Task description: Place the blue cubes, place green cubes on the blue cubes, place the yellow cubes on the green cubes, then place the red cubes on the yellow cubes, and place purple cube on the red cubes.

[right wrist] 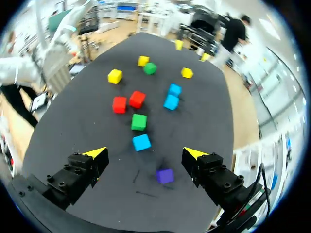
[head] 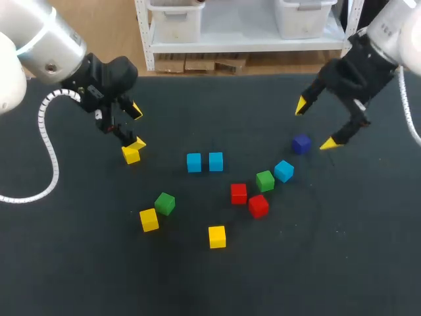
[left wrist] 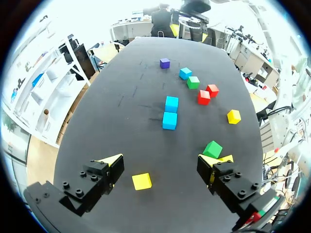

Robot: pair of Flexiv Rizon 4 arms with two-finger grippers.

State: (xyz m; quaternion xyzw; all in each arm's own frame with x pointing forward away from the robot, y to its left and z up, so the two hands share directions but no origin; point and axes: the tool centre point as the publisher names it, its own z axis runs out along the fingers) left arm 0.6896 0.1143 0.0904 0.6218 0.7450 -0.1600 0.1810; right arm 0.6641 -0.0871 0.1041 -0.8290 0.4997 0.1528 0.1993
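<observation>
Left arm angled down over surface. Left claw fingers wide apart, yellow cube low between tips, ungripped. Two blue cubes side by side ahead of it. Right arm tilted down, right claw spread open, purple cube just under tips.

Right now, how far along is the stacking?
Barely started. Two blue cubes sit side by side; nothing is stacked. Nothing is held: left gripper open over a yellow cube, right gripper open near the purple cube. Every layer above blue remains.
</observation>
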